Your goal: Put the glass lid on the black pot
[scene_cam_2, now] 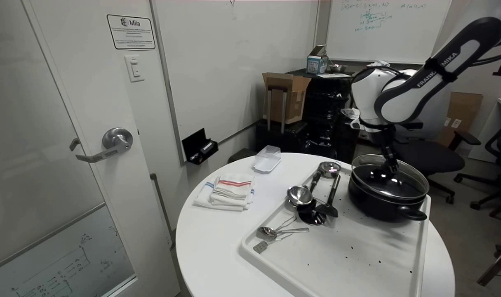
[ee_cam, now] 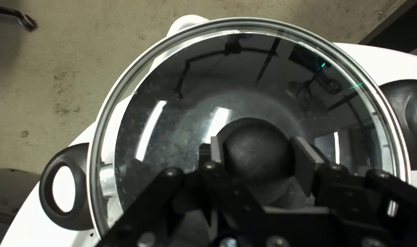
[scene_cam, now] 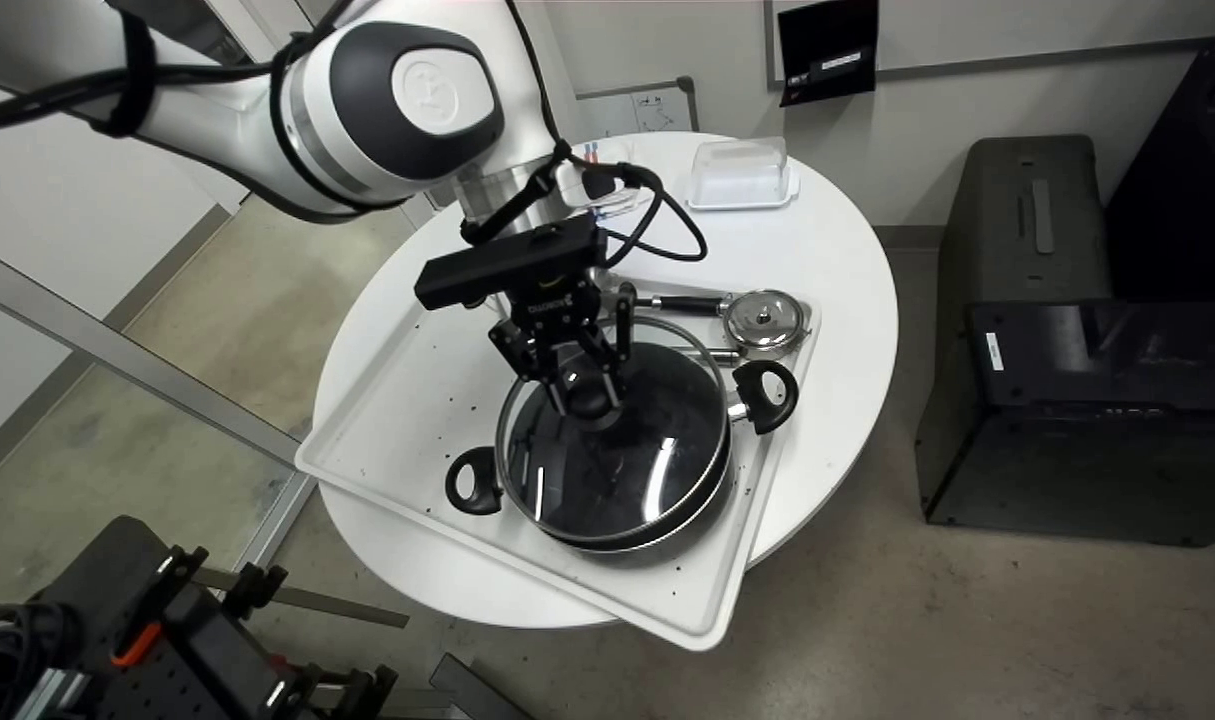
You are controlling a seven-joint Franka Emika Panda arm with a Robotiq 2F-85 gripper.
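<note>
The glass lid (scene_cam: pixel 660 480) is round and see-through with a metal rim; it also shows in an exterior view (scene_cam_2: pixel 405 181). My gripper (scene_cam: pixel 587 400) has its pads pressed on both sides of the lid's dark knob (ee_cam: pixel 256 151). The lid is over the black pot (scene_cam_2: pixel 370 204), slightly off centre. Its far rim looks raised above the pot; whether its near rim touches the pot cannot be told. The pot's loop handles (scene_cam: pixel 767 398) stick out on opposite sides. In the wrist view the lid (ee_cam: pixel 181 133) covers the pot's opening, and a handle (ee_cam: pixel 81 195) shows at left.
The pot stands on a white tray (scene_cam_2: pixel 382 264) on a round white table (scene_cam: pixel 847 260). A metal strainer (scene_cam: pixel 764 320), a black spatula (scene_cam_2: pixel 328 209) and small metal utensils (scene_cam_2: pixel 271 233) lie on the tray. Folded towels (scene_cam_2: pixel 232 192) and a clear container (scene_cam_2: pixel 267 159) are on the table.
</note>
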